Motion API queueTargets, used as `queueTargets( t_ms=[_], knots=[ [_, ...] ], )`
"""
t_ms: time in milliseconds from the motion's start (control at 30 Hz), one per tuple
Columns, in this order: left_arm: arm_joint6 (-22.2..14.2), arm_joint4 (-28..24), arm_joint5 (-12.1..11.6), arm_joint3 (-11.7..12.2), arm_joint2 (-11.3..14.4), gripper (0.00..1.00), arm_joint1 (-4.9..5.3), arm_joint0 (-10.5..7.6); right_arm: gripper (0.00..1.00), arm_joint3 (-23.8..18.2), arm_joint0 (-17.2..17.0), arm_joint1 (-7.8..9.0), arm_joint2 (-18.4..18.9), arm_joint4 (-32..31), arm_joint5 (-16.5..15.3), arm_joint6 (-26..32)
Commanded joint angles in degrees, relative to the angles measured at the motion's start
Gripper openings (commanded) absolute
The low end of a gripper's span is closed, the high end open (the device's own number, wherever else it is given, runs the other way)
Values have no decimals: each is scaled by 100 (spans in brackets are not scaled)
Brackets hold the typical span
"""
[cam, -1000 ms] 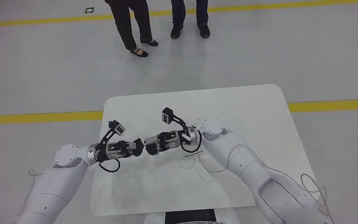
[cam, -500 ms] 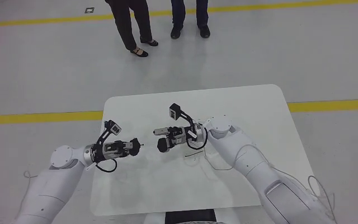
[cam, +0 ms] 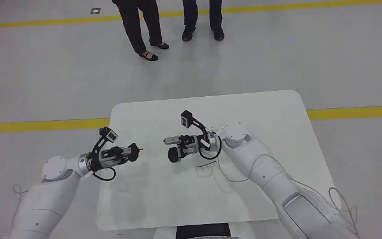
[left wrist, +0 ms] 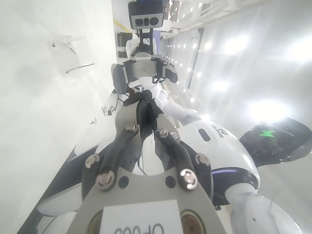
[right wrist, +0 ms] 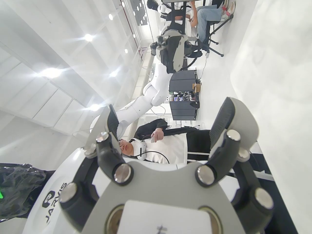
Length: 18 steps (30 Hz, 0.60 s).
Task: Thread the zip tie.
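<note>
Closest to us, the left gripper has its fingers pressed together on the black zip tie. The tie is pinched between the pads and a short dark end pokes out past the fingertips. From above, we see this gripper held over the left part of the table, just inside its left edge, with the tie's tip pointing towards the table's middle.

Farther out, the right gripper hangs above the middle of the table and faces the left one across a clear gap, so the two are well apart. Its fingers are spread wide with nothing between them; in its own wrist view we look straight through the gap to the left arm beyond.

Beyond that, on the table surface just right of its middle and on the robot's side of the right gripper, we make out a few loose ties lying flat as thin dark strips. They are too fine for us to count or to tell whether any of them touch. None of them touches either gripper
</note>
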Motion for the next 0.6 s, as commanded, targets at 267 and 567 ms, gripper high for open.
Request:
queueTargets(
  t_ms=[267, 567],
  knots=[
    [2, -180, 1, -193, -103, 0, 82, 97, 100, -366, 35, 71, -32, -647, 225, -310],
    [2, -180, 1, -193, -103, 0, 82, 97, 100, -1588, 92, 366, -2, -2127, 1487, 106]
  ],
)
